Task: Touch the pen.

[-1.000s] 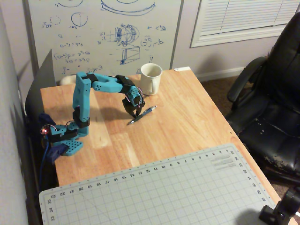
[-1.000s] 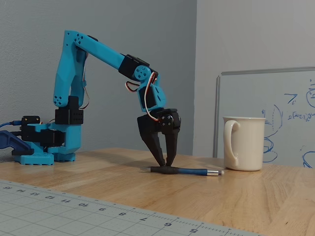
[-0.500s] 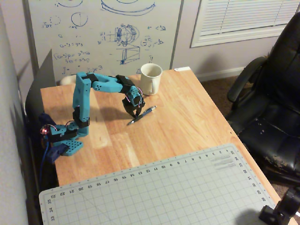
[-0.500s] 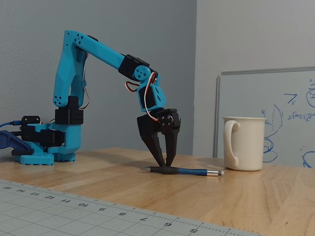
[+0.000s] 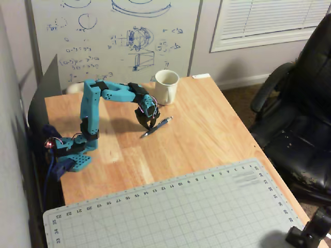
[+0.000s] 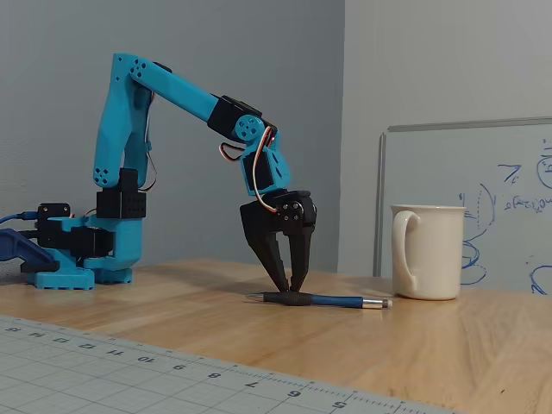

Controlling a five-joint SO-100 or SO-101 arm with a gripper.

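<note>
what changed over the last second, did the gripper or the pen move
The gripper stayed still at the pen's dark grip; its tips now sit at or just above the pen, with the fingers close together. In the fixed view the pen stayed in the same place on the table. Nothing was gripped or released. The mug, cutting mat and arm base stayed put.

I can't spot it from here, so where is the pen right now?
In the fixed view the pen lies flat on the wooden table, just left of the cream mug, directly under the gripper tips.
</note>
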